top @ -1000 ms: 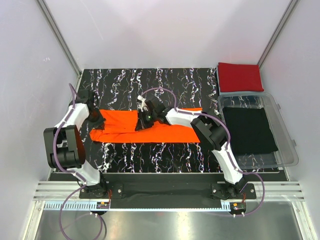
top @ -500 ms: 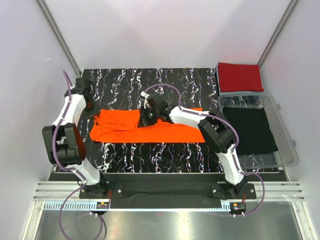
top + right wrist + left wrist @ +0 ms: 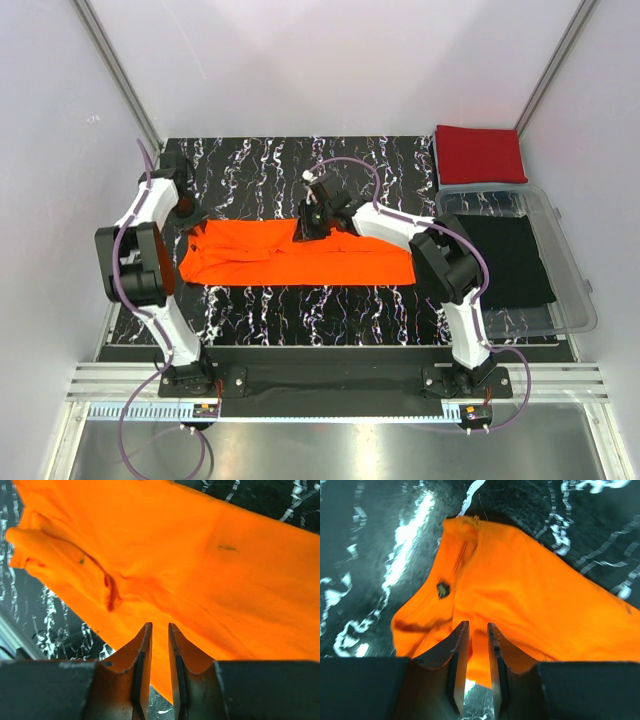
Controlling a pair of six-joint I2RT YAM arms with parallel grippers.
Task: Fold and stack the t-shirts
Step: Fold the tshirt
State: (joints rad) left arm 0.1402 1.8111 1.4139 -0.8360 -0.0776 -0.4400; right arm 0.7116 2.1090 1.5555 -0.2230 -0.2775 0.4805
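Bright orange t-shirt [image 3: 300,262]; deep red t-shirt [image 3: 480,153]; black tabletop [image 3: 250,165] (veined with white marbling).

Black marbled table [image 3: 250,165]: bright orange cloth t-shirt [image 3: 300,263] at centre; folded deep red t-shirt [image 3: 481,153] far right — behind clear plastic bin [image 3: 572,258] holding black cloth [image 3: 498,260].

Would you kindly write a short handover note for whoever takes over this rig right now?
Left end effector: slightly open, empty, over the left end of the bright orange cloth t-shirt.
Right end effector: slightly open, empty, at its far edge, mid-length.
It lies as a long strip on the black marbled table; the deep red cloth t-shirt sits folded at the far right corner.
Done: red folded, orange folded lengthwise.
Left: likely fold the orange shorter, then stack both.
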